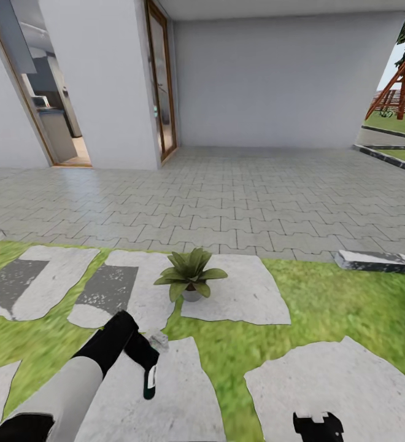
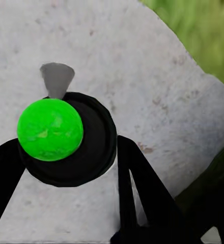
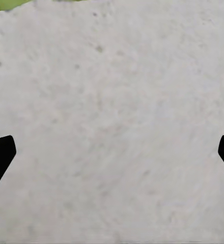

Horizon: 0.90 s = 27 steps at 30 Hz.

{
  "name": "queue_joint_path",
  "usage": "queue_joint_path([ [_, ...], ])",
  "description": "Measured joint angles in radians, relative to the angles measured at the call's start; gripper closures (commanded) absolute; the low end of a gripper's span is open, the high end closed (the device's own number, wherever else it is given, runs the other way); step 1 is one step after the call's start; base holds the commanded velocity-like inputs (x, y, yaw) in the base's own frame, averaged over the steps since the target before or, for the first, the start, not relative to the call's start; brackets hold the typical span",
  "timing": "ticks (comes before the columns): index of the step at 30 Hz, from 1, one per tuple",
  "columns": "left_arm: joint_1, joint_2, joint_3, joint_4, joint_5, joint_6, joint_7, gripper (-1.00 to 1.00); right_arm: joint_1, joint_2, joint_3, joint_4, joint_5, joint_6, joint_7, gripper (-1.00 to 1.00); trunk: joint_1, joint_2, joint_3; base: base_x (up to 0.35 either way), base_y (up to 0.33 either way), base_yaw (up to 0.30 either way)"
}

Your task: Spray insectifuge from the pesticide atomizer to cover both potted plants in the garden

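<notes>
Left gripper (image 1: pixel 146 362): in my head view it hangs at the end of the black forearm, low over a pale stepping stone (image 1: pixel 165 393), and it is clenched on the pesticide atomizer (image 1: pixel 150 374). The bottle's dark green body with its pale label points down toward me; its light grey nozzle head (image 1: pixel 158 339) sits at the upper end, aimed toward the plant ahead. In my left wrist view the atomizer (image 2: pixel 51 129) appears end-on as a bright green round face inside a dark ring, with the grey nozzle tip (image 2: pixel 56 79) beyond it, and the black fingers (image 2: pixel 142 193) bracket it on either side against the grey stone.

Potted plant (image 1: pixel 190 274): a low rosette of pointed green leaves in a small grey pot, standing upright at the near edge of another stepping stone (image 1: pixel 245 294), just ahead of the nozzle and apart from it.

Right gripper (image 1: pixel 318 426): a black tip at the lower edge of my head view, above a further stone slab (image 1: pixel 350 387). In my right wrist view its fingertips (image 3: pixel 0 155) stand spread wide at the two sides, nothing between them, over bare grey stone.

Surroundings: green lawn (image 1: pixel 325 301) between the stones, then a paved patio (image 1: pixel 227 196), a grey wall (image 1: pixel 276 80), and an open doorway (image 1: pixel 49 92) at the left.
</notes>
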<state>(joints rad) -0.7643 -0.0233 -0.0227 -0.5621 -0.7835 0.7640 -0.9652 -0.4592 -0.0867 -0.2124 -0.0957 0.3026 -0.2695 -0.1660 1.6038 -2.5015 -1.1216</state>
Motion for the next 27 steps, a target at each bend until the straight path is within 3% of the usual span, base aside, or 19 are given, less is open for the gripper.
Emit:
queue_joint_path([
  [3, -0.047, -0.013, -0.007, -0.004, -0.003, 0.159, -0.058, 1.00, 0.001, 0.002, -0.002, 0.003, -0.003, -0.004, -0.020, -1.00, 0.000, 0.000, 0.000, 0.021, 0.000, 0.000],
  [4, -0.059, -0.028, -0.008, -0.034, -0.006, 0.199, -0.065, 1.00, 0.001, 0.003, -0.002, 0.003, -0.006, -0.012, -0.044, -1.00, 0.000, 0.000, 0.000, 0.214, 0.000, 0.000],
  [6, -0.052, -0.032, -0.012, -0.110, -0.016, 0.205, -0.058, 1.00, 0.001, 0.009, 0.000, 0.005, -0.006, -0.032, -0.049, -1.00, -0.001, 0.000, 0.000, 0.296, 0.000, 0.000],
  [9, -0.050, -0.031, -0.012, -0.141, -0.018, 0.205, -0.045, 1.00, 0.001, 0.026, 0.000, 0.005, -0.004, -0.036, -0.049, -1.00, -0.001, 0.000, 0.000, 0.328, 0.000, 0.000],
  [15, -0.050, -0.031, -0.009, -0.142, -0.017, 0.206, 0.028, 1.00, 0.001, 0.029, -0.001, 0.005, -0.001, -0.037, -0.047, -1.00, -0.001, 0.000, 0.000, 0.337, 0.000, 0.000],
  [27, -0.017, -0.030, -0.008, -0.132, -0.014, 0.196, 0.040, 1.00, 0.001, 0.029, -0.001, 0.005, 0.000, -0.039, -0.046, -1.00, -0.001, 0.000, 0.000, 0.338, 0.000, 0.000],
])
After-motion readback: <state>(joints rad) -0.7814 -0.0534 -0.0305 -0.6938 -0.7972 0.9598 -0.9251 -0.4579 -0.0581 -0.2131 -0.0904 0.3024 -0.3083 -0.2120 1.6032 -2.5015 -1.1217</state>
